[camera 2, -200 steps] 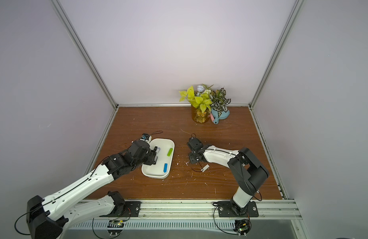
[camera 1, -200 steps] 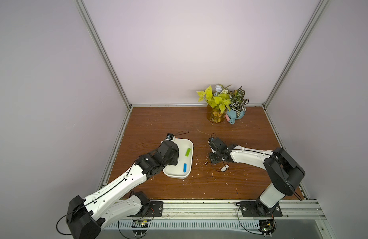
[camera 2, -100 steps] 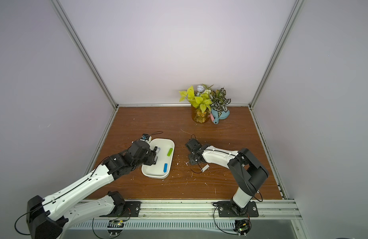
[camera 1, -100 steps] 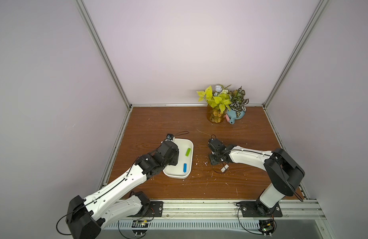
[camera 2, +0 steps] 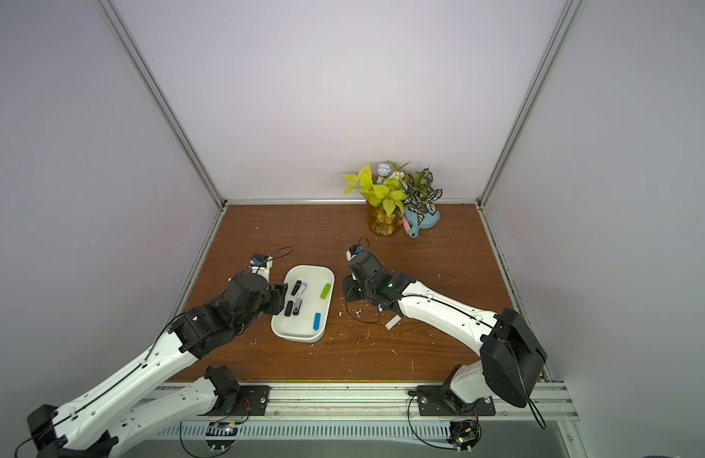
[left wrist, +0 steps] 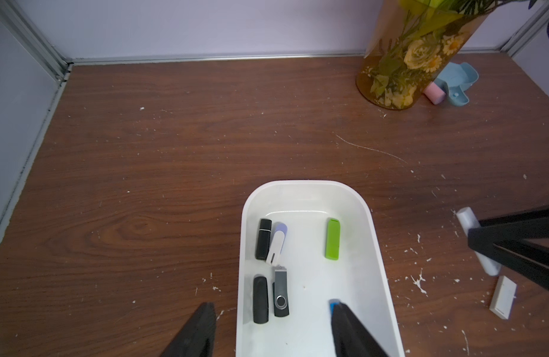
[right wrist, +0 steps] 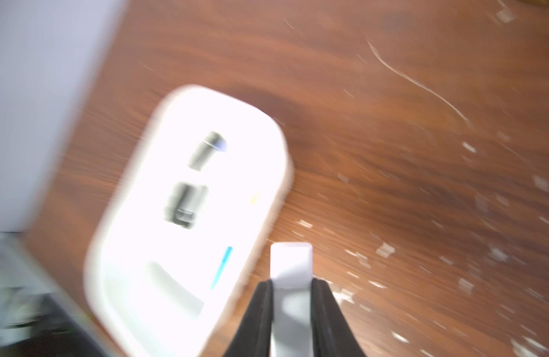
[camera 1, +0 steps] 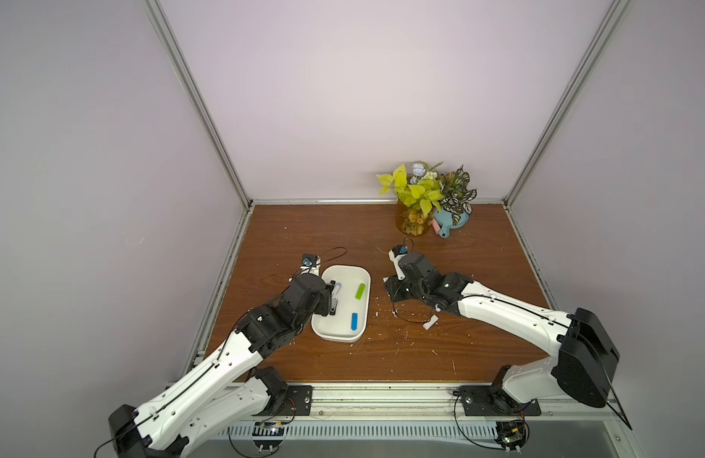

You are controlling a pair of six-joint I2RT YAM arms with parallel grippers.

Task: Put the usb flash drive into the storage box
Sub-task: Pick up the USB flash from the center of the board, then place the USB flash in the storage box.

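A white usb flash drive is pinched between the fingers of my right gripper, which is shut on it just right of the storage box; the drive's end also shows in the left wrist view. The storage box is a shallow white tray on the brown table, holding a green drive, a blue drive, black ones and a white-lavender one. My left gripper stands open and empty, straddling the box's left rim. In both top views my right gripper is low by the box.
An amber glass vase with flowers and a blue pot stand at the back right. A small white rectangular piece lies on the table under the right arm. White crumbs dot the wood. Walls close in on three sides.
My right gripper has closed on the white flash drive, and its wrist view is now blurred by motion. The left arm has moved a little to the left.
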